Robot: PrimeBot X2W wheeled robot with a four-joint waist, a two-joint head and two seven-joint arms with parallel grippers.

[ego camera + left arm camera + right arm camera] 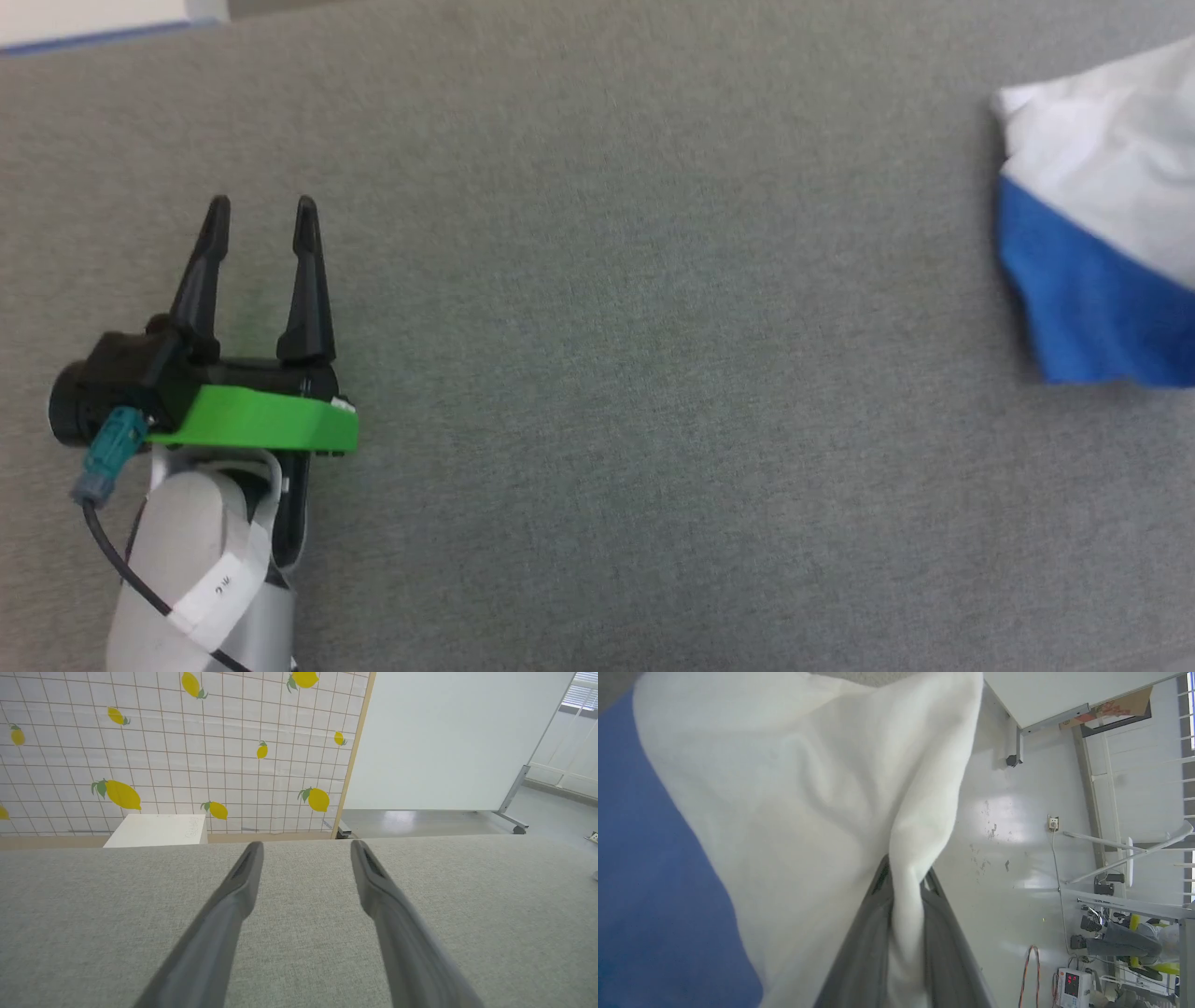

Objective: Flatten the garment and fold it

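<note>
Right tool (906, 873), tips inside garment (808, 788) fold

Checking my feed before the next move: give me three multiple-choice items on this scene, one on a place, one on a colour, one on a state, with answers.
1. Where does the shirt lie in the head view? A) right edge B) centre C) top left corner
2. Which colour of fabric does the right end effector pinch? A) blue B) white C) grey
3. What state is the left end effector in? A) shut on the shirt B) shut, empty C) open, empty

Answers: 1 A, the picture's right border cuts the shirt off. 2 B, a white fold runs between its fingers in the right wrist view. 3 C, its fingers stand apart with nothing between them.
</note>
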